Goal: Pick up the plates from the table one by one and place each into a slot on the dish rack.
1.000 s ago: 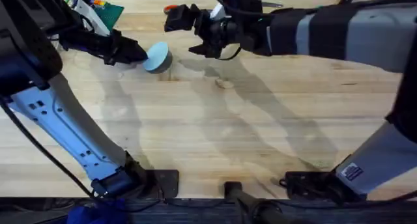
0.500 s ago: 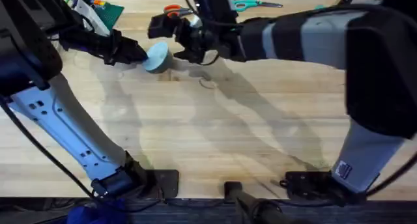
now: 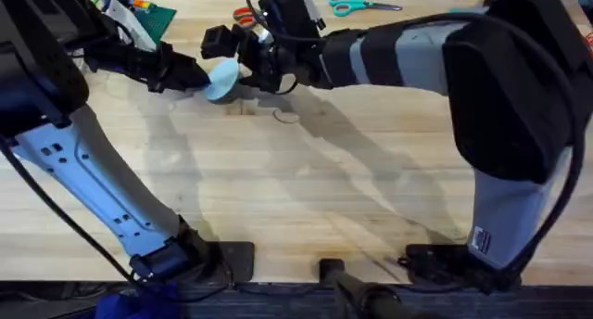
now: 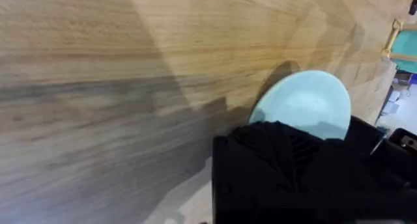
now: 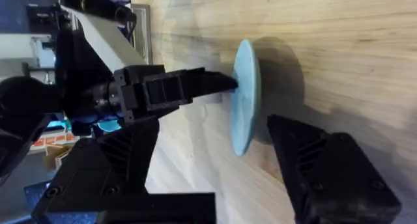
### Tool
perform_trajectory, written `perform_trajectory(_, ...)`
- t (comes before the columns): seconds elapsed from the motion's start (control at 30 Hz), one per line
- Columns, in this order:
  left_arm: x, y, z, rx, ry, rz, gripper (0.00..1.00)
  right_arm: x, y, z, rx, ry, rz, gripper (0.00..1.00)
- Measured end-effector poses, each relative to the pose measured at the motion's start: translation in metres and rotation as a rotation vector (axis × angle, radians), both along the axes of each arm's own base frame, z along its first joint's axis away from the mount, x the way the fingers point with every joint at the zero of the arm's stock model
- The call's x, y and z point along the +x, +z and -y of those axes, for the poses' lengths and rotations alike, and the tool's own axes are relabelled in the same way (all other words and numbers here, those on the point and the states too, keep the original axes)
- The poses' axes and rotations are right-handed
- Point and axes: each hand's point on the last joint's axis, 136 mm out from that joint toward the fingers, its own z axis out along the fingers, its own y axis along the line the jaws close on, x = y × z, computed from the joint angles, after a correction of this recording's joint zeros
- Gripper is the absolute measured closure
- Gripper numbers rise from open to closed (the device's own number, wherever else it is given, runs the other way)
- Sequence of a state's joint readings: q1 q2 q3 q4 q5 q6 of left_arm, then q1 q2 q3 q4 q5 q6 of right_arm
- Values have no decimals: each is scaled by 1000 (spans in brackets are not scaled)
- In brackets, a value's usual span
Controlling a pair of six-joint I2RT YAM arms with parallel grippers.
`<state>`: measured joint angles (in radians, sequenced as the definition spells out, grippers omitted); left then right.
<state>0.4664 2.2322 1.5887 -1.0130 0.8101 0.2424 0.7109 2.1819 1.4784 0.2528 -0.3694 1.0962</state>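
Blue plate [image 5: 245, 94] stands seemingly edge-up, pinched by left gripper [image 3: 196, 76], spread right gripper [image 3: 243, 67] alongside.

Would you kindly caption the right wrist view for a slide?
Left gripper holds the round light blue plastic plate on edge above the pale wooden table.

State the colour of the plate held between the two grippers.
Light blue plate, plain with no pattern; clearest in the left wrist view.
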Motion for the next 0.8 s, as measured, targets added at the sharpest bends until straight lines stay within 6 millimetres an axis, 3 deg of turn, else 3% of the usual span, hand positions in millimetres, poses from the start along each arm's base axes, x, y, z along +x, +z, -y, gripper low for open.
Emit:
perform_trajectory(0.23, 0, 0, 0, 0, 0, 0, 960, 2, -20, -2, -16, -2, -21, 8)
perform_trajectory(0.8, 0, 0, 0, 0, 0, 0, 960, 4, -19, -8, -14, -37, -4, 8)
